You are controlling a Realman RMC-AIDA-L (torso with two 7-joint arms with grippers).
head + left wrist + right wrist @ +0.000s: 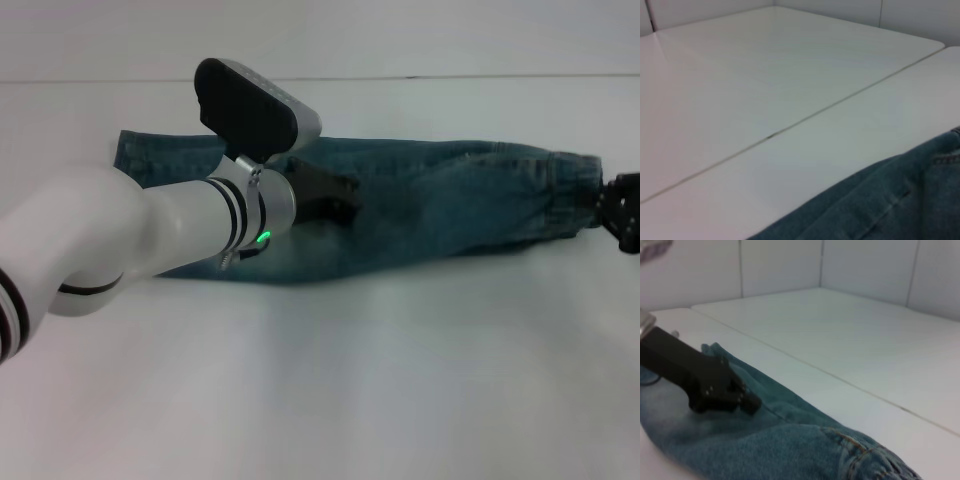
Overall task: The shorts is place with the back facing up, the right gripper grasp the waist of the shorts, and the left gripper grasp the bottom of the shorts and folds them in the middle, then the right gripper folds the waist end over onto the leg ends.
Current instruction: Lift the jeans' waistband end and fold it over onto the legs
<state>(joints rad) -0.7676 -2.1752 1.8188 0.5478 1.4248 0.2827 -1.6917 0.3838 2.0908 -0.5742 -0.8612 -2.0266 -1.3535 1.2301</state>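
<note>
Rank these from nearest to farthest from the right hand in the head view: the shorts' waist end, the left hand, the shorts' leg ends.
1. The waist end of the shorts, on the right, beside the right hand at the picture's edge.
2. The left hand, over the middle of the shorts.
3. The leg ends, far left, partly behind the left arm.
</note>
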